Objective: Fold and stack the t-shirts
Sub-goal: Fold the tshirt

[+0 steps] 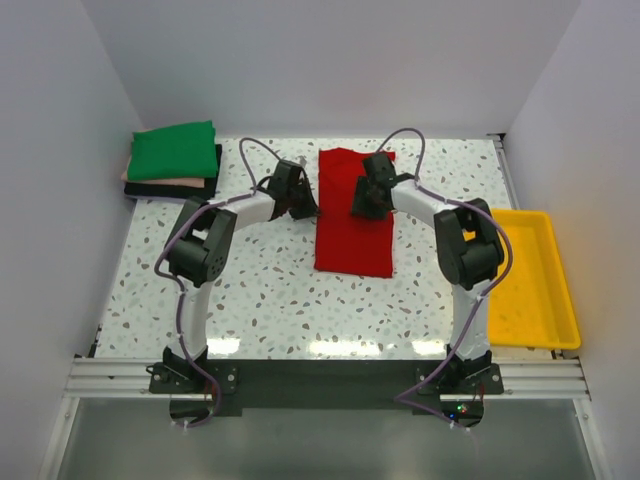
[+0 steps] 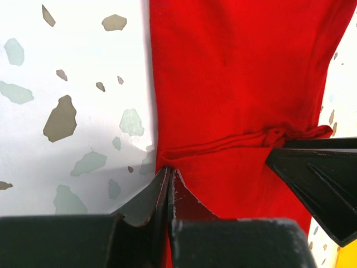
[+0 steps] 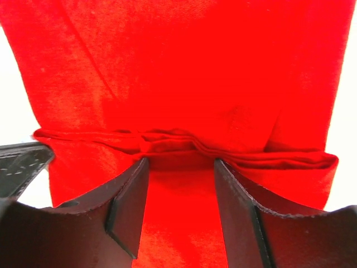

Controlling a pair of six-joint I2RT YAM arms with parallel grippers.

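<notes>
Pinching left edge of red tee, far-middle tabletop, with left gripper, clamped; straddling fold with right gripper, half open.

We see the red t-shirt lying mid-desk as a long narrow strip, a bunched crease running across it. At the far left corner sits a folded stack: green t-shirt on top, pale pink t-shirt under it, black t-shirt lowest.

Black t-shirt (lowest, far left) mostly covered
</notes>
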